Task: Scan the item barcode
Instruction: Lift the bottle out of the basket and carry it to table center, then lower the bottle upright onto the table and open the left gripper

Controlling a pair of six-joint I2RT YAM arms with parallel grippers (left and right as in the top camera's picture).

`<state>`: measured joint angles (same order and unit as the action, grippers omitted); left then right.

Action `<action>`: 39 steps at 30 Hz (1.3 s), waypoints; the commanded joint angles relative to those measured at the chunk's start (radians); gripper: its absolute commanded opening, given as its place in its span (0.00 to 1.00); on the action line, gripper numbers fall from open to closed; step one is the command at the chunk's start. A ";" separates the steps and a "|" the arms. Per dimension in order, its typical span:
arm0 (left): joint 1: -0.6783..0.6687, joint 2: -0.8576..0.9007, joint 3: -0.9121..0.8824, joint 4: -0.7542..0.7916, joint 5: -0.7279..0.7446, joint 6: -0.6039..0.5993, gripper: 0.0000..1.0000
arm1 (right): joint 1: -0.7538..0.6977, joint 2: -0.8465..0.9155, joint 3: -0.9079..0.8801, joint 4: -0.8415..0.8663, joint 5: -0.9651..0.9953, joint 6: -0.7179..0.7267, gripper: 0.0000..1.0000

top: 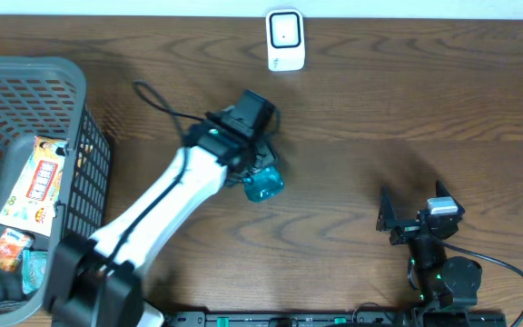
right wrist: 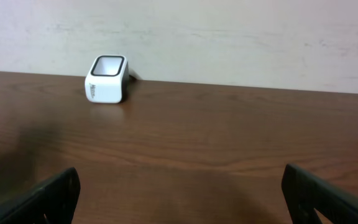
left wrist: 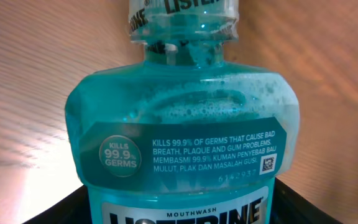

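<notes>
Left tool [top: 248, 171] is clamped partway shut on the blue mouthwash bottle [left wrist: 179, 124] near the middle of the worktop [top: 361, 109], short of the white scanner [top: 285, 40] at the back edge. My guess is that's so its code can be turned that way. The right tool [right wrist: 182, 208] sits wide open and empty off to the side. The label reads Listerine, "MOUTHWASH" and "KILLS 99.9% OF GERMS THAT CAUSE BAD BREATH, PLAQUE AND GUM PROBLEMS", with a tiny square code [left wrist: 268, 163] beside it.

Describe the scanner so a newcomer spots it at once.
Start at the brown wooden table and look to its far edge, near the middle. The scanner stands alone there: a small white box with a dark-framed window, unlike the teal mouthwash bottle or the grey basket.
</notes>
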<state>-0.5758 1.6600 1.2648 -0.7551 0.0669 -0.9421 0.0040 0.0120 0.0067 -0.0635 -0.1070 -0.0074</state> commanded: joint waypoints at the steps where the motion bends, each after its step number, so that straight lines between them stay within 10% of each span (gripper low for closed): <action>1: -0.031 0.053 0.014 0.026 -0.024 0.011 0.42 | 0.002 -0.006 -0.001 -0.004 0.004 0.014 0.99; 39: -0.240 0.360 0.014 0.223 -0.188 0.190 0.43 | 0.002 -0.006 -0.001 -0.004 0.004 0.014 0.99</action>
<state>-0.8192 1.9862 1.2678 -0.5297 -0.0834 -0.7670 0.0040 0.0120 0.0067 -0.0635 -0.1070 -0.0074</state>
